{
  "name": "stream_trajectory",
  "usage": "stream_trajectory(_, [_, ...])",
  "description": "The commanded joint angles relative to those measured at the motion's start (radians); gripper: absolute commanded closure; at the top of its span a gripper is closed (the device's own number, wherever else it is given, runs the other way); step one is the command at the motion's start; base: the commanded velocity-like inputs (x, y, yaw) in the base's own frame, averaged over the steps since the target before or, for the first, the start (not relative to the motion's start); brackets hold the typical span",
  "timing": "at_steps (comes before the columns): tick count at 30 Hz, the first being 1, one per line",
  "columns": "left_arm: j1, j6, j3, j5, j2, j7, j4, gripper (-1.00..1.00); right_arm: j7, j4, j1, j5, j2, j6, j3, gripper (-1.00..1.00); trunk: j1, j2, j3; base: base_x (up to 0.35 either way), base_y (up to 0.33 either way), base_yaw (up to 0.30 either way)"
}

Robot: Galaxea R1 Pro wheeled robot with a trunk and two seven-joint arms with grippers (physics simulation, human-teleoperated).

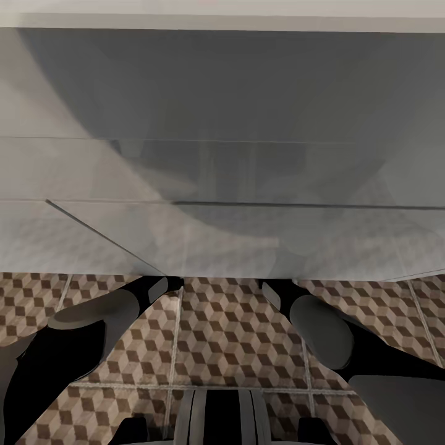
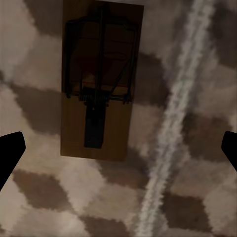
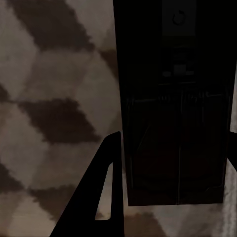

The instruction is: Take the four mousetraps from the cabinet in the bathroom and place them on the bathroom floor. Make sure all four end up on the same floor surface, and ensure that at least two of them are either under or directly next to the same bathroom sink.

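lying flat on the bathroom floor [image 2: 44, 74], a mousetrap [image 2: 101, 81] beneath the spread left gripper [image 2: 118, 148]; right gripper [image 3: 170, 177] unclear.

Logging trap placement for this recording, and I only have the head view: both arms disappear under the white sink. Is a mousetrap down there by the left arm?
Observer: Yes. The left wrist view shows a mousetrap lying flat on the cube-patterned floor, beside a grout line.
Operator: Is the left gripper holding it?
Observer: No. The left gripper is open, fingers wide apart, clear of it.
Operator: And the right?
Observer: A second mousetrap, in deep shadow, sits between the right gripper fingers; whether they clamp it, I cannot tell.
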Motion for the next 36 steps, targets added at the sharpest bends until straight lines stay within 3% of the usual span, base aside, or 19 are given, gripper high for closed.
stream_trajectory(1, [-0.032,0.002,-0.008,0.01,0.0,0.005,-0.001,-1.0,0.0,-0.002,-0.059,0.01,0.001,0.007,-0.002,1.0,0.0,0.0,0.0,0.0,0.0,0.0])
stream_trajectory(6, [-0.032,0.002,-0.008,0.009,0.0,0.006,-0.001,-1.0,-0.001,-0.002,-0.059,0.008,0.001,0.007,-0.002,1.0,0.0,0.0,0.0,0.0,0.0,0.0])
stream_trajectory(7, [-0.032,0.002,-0.008,0.009,0.0,0.006,-0.001,-1.0,-0.001,-0.002,-0.059,0.008,0.001,0.007,-0.002,-1.0,0.0,0.0,0.0,0.0,0.0,0.0])
stream_trajectory(36, [-0.031,0.003,-0.008,0.009,0.0,0.005,-0.001,-1.0,-0.001,-0.003,-0.059,0.01,0.001,0.006,-0.002,-1.0,0.0,0.0,0.0,0.0,0.0,0.0])
